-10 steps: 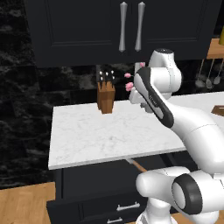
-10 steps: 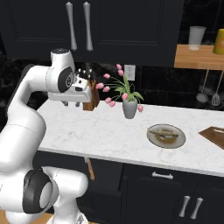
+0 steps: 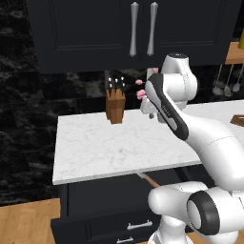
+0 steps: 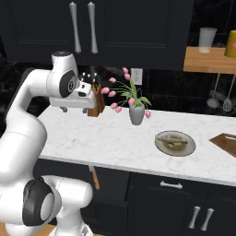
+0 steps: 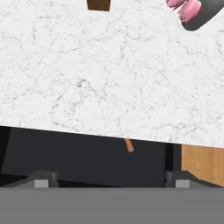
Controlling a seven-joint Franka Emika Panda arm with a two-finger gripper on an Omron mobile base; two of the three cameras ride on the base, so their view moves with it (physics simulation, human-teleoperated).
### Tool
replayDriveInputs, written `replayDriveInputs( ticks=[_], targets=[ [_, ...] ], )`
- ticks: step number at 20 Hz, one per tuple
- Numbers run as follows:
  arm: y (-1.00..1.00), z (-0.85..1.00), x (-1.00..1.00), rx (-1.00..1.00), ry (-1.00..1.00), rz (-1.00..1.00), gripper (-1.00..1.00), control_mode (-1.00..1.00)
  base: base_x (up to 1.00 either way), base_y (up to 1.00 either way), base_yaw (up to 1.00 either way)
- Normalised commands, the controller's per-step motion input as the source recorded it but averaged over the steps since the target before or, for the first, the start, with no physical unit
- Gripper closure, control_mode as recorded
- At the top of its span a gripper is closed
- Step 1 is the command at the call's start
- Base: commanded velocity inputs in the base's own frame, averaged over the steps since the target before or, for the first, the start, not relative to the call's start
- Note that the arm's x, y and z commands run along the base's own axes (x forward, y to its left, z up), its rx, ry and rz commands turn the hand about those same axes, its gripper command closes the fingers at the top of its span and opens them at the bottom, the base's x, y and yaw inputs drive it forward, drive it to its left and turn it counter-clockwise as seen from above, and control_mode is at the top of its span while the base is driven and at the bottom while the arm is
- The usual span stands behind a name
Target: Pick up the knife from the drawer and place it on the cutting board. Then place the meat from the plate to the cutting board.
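Looking down through the hand view, you see the gripper (image 5: 109,180) with its jaws spread wide and nothing between them; each dark fingertip (image 5: 41,180) sits near a bottom corner of that view. Just ahead of the jaws, roughly midway between them, lies the open drawer (image 5: 83,159), a dark matte-black cavity under the counter's front edge. A short stretch of the knife (image 5: 128,145) shows there: only the brown wooden handle end pokes out from beneath the counter edge, and the blade is hidden. The jaws are above it and apart from it, not touching.

Beyond the drawer, farther ahead of the jaws, spreads the white marble countertop (image 5: 100,70). At its far side sits the brown knife block (image 5: 98,4), and to the far right a grey vase of pink tulips (image 5: 192,11).

From the right base view, your hand (image 4: 73,101) hangs high near the counter's front edge, well short of the knife block (image 4: 96,105). Well off to the jaws' right you find the plate (image 4: 175,143), grey-rimmed, with the meat (image 4: 174,140) lying across its centre as a pale strip. Farther right still, at the picture's edge, is the cutting board (image 4: 226,143), lying flat on the counter.
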Motion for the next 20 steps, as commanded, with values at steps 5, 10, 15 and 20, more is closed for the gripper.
replayDriveInputs(
  ticks=[5,10,15,20],
  targets=[
    [-0.05,-0.09,-0.27,0.00,0.08,-0.02,-1.00,1.00,-0.34,-0.23,-0.03],
    [0.00,0.00,0.00,0.00,0.00,0.00,-1.00,1.00,-0.45,-0.99,0.00],
    [0.00,0.00,0.00,0.00,0.00,0.00,-1.00,1.00,-0.01,-1.00,0.15],
    [0.00,0.00,0.00,0.00,0.00,0.00,-1.00,1.00,0.00,-0.60,0.61]
  ],
)
